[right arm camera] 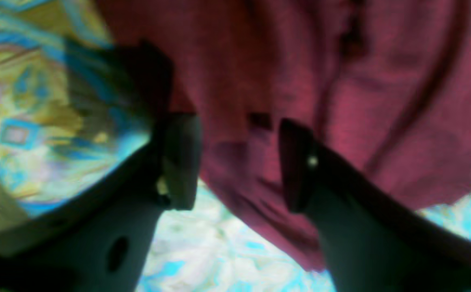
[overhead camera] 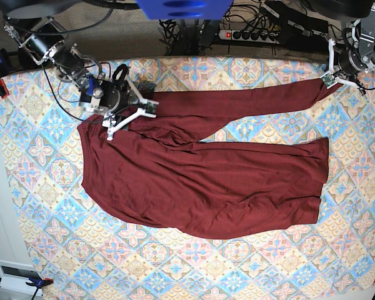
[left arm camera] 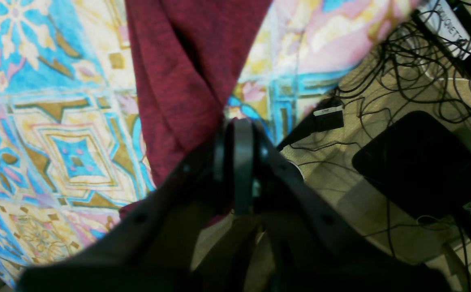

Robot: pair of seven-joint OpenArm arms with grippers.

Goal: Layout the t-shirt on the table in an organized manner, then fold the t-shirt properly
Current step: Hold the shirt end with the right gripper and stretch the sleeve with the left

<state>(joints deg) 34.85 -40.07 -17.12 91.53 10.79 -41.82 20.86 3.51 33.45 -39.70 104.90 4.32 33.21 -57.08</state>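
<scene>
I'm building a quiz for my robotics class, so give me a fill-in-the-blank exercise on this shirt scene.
1. The left pincer is ____ on the sleeve end of the t-shirt.
2. The right pincer stands ____, with maroon fabric between its fingers.
3. The t-shirt's colour is ____.
4. The table is covered in a ____-patterned cloth.

Missing words: shut; open; maroon; tile
</scene>
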